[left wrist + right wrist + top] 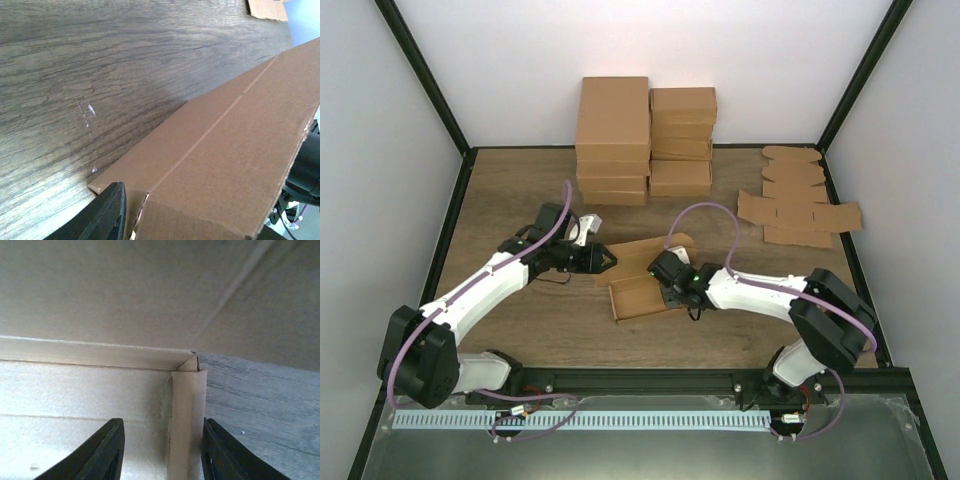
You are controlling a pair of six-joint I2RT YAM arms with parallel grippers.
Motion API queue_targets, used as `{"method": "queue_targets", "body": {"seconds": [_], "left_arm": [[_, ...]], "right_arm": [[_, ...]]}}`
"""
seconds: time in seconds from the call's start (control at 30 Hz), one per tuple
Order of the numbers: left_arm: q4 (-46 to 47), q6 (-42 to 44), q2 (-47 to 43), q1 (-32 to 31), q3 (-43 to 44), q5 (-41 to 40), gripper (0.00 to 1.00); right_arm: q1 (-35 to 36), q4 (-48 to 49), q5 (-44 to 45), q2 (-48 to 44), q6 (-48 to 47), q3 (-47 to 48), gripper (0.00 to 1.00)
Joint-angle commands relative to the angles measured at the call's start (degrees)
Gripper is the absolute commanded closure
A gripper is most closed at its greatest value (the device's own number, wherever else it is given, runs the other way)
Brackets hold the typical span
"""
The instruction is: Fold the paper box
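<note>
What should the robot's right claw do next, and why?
Probably close the right gripper on the side wall of the paper box. Its fingers straddle that upright wall at the corner, with a gap on one side, so pinching would hold it standing.

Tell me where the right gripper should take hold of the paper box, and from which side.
Grip the upright side wall of the paper box, near its corner. Come in over the wall's free edge with the right gripper, one finger inside the box and one outside. The wall is thin, stands upright and fits the open gap.
</note>
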Motion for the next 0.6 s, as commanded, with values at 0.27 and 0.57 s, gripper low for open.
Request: {"method": "queue_targets", "body": {"seconds": [0.27, 0.57], "left_arm": [[0.05, 0.71, -0.34, -0.24, 1.46, 0.76, 0.56], [-0.31, 0.85, -0.88, -0.23, 1.37, 0.76, 0.56]], "right_arm": [[0.38, -1.86, 7.40, 7.26, 1.23, 4.63, 0.61], [0.38, -1.85, 9.02, 7.95, 1.40, 4.98, 0.79]]}}
